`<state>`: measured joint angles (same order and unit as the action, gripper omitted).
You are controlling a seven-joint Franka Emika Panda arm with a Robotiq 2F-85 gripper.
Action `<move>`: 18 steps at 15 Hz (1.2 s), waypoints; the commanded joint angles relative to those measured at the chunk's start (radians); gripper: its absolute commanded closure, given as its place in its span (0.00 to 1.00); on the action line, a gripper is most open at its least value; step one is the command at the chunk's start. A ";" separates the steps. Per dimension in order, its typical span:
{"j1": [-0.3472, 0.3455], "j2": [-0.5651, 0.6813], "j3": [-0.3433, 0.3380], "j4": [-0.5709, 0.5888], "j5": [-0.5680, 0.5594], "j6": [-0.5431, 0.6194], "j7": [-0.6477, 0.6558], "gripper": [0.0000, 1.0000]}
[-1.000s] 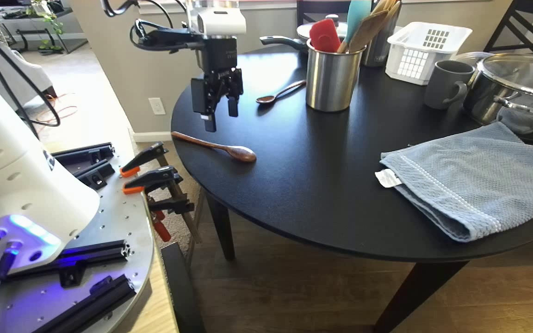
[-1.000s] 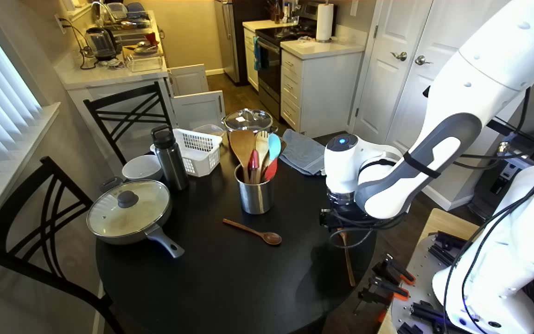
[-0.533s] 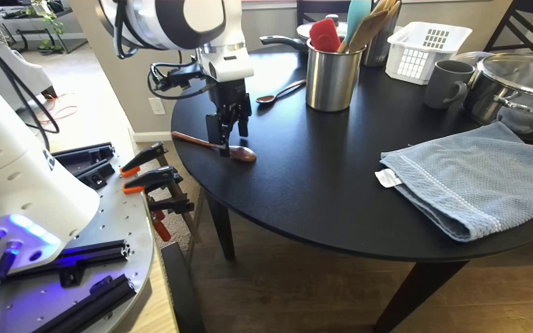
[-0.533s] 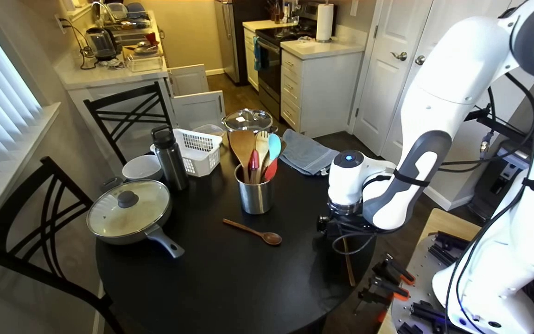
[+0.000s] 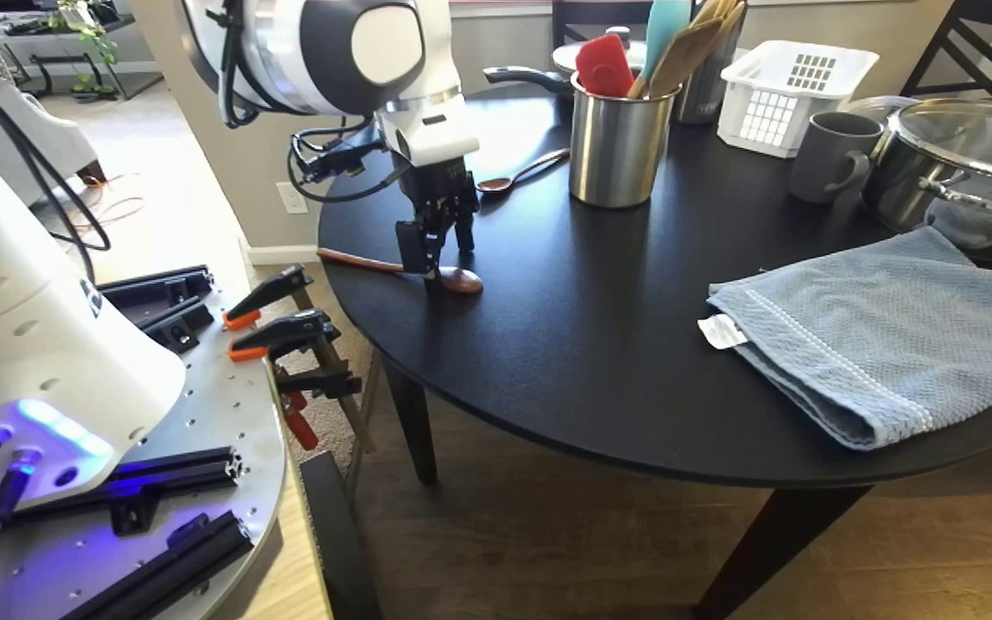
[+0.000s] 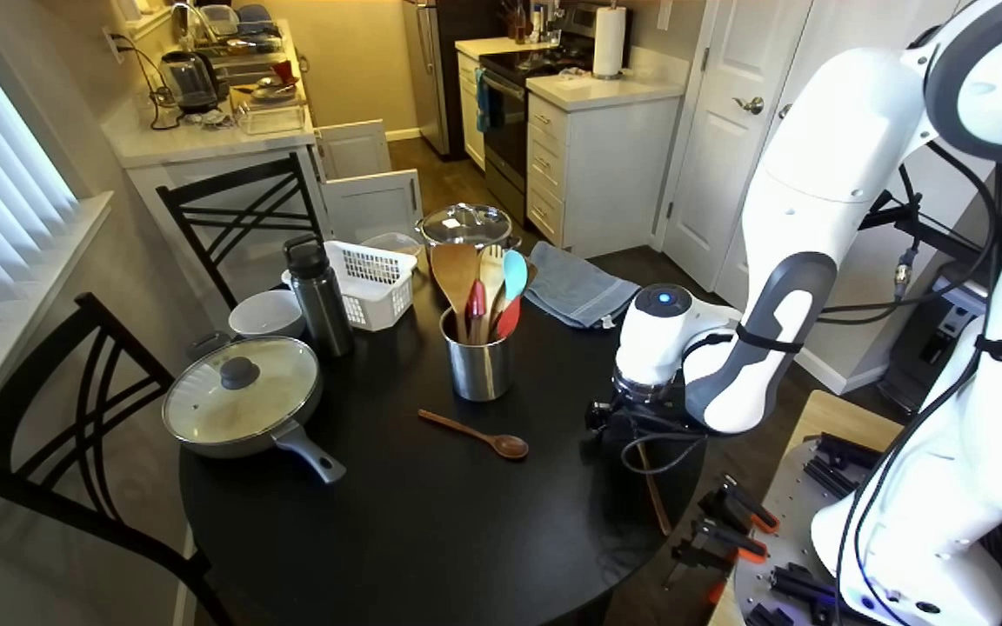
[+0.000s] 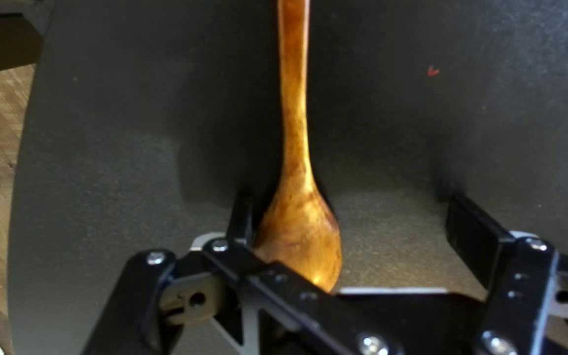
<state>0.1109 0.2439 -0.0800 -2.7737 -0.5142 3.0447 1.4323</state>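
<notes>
While the spoon (image 7: 296,148) lies on the worktop (image 5: 599,344), the tool (image 7: 350,212) straddles its bowl (image 7: 306,231): fingers (image 7: 471,241) wide apart, nothing clamped, the spread presumably giving clearance to the bowl's width; contact unclear. Arm (image 6: 814,174): bent over the spoon, tool pointing down. Some way from the spoon: second spoon (image 6: 511,447); farther off: canister (image 5: 616,159), its depth likely keeping utensils (image 5: 606,67) upright.

On blk tbl (image 6: 431,539), spoon handle (image 6: 657,502) pokes out under robot arm (image 6: 788,217).
</notes>
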 commanded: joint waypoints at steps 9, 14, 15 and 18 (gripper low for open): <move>-0.104 0.111 0.188 0.015 -0.023 0.307 -0.056 0.00; -0.343 0.153 0.393 0.023 -0.226 0.256 -0.177 0.00; -0.395 0.165 0.423 0.029 -0.275 0.236 -0.204 0.00; -0.534 0.208 0.509 0.059 -0.394 0.163 -0.297 0.00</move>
<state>-0.2918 0.3891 0.3480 -2.7432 -0.8190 3.2707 1.2430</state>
